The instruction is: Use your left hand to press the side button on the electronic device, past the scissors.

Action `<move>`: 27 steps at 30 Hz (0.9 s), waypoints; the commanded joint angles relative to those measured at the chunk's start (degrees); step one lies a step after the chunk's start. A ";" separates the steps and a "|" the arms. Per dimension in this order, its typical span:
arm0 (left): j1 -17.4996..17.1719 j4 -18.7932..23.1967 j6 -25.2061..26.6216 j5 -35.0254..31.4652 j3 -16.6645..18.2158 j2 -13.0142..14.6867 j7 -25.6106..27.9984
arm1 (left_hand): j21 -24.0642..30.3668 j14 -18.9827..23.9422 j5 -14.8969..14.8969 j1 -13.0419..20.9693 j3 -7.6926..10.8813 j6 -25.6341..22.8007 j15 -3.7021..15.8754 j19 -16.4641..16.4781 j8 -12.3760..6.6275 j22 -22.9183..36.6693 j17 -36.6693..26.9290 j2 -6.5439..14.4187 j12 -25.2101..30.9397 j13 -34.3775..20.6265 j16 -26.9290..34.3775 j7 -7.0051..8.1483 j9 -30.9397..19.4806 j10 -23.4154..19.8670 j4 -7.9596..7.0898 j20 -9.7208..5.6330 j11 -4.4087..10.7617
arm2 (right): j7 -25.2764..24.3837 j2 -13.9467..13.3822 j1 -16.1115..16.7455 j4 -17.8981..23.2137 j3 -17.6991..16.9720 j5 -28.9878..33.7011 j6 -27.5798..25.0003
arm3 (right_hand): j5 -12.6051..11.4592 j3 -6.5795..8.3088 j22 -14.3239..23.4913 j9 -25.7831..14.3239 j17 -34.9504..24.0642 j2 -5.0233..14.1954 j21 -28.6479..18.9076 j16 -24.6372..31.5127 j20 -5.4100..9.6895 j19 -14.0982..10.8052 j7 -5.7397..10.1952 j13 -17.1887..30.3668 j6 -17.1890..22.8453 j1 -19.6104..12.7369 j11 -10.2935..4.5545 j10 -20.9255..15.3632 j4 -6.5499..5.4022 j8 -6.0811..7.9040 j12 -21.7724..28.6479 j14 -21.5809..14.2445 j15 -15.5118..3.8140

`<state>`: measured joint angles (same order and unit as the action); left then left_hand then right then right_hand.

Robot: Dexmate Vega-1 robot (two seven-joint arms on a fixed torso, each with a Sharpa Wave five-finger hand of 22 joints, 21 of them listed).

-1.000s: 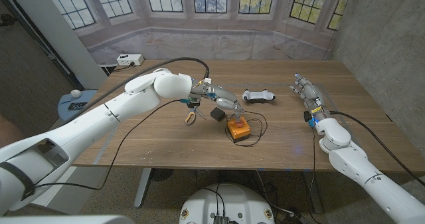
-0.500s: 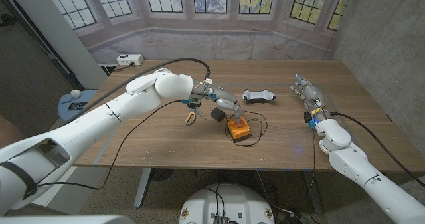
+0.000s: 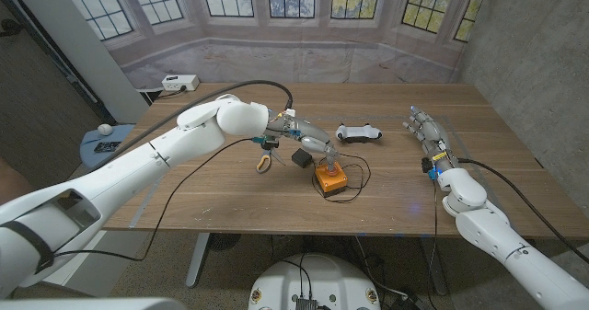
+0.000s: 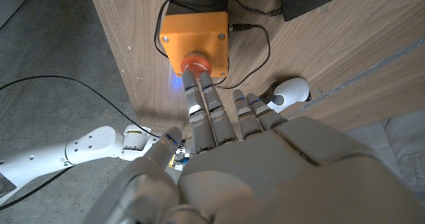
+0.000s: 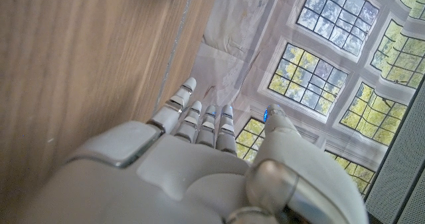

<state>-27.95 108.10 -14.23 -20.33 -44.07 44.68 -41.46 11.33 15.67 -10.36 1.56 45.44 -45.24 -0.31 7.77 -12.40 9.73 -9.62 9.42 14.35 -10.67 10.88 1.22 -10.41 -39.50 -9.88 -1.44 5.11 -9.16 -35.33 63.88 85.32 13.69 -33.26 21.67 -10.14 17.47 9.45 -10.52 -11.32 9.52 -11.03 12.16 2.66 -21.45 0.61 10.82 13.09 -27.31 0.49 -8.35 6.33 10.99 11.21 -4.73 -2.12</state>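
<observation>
The left hand (image 3: 316, 144) reaches out over the middle of the worktop (image 3: 230, 200), fingers extended and close together, holding nothing. In the left wrist view its fingertips (image 4: 193, 83) touch the red button (image 4: 196, 66) on the orange device (image 4: 194, 40). The device sits near the worktop's middle, a black cable (image 3: 354, 177) looping around it. Scissors (image 3: 264, 161) lie just left of the hand, and a white controller (image 3: 357, 132) lies farther right. The right hand (image 3: 427, 132) stands at the right side, fingers straight and slightly spread, empty.
</observation>
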 commanded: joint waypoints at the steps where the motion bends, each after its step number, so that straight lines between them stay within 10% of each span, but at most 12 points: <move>1: 0.07 -0.40 -0.57 -0.07 -0.41 -0.28 -0.28 | -0.02 0.42 -0.01 -0.42 0.31 -0.53 -0.19 0.25 0.03 0.20 -0.13 0.03 -0.26 -0.06 -0.03 0.18 -0.12 -0.84 -0.23 -0.32 0.03 | -0.86 -0.04 1.47 0.99 -0.50 0.17 0.48 | -0.25 0.16 0.21 -0.17 -0.11 -0.19 0.15 -0.20 1.69 -0.07 -0.06 0.26 0.03 0.08 0.06 -0.11 0.24 -0.01 -0.01 0.18 -0.79; 27: -0.69 0.34 0.35 -0.92 -0.74 0.16 -1.04 | -0.04 0.52 0.02 -0.54 0.31 -1.06 -0.22 0.38 0.35 0.20 -0.14 0.01 -0.75 -0.12 -0.08 0.05 -0.17 -1.63 -0.27 -0.39 -0.03 | -0.94 -0.24 2.18 1.78 -0.86 -0.01 0.00 | -0.25 0.20 0.21 -0.17 -0.13 -0.17 0.15 -0.20 1.74 -0.05 -0.03 0.26 0.00 0.17 -0.01 -0.04 0.33 -0.02 -0.01 0.22 -0.81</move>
<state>-28.26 108.30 -14.32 -20.90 -44.60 44.72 -42.15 11.33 15.67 -10.37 1.57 45.44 -45.96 -0.32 7.77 -12.07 9.73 -9.62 9.42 13.91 -10.65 10.88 1.34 -10.41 -40.76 -9.88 -1.44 5.12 -10.10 -35.32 65.79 86.61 12.93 -33.21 22.17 -10.14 17.47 9.45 -10.52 -11.32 9.52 -11.03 12.16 2.66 -21.45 0.61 10.81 13.09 -27.31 0.49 -8.35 6.32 10.99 11.21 -4.73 -2.12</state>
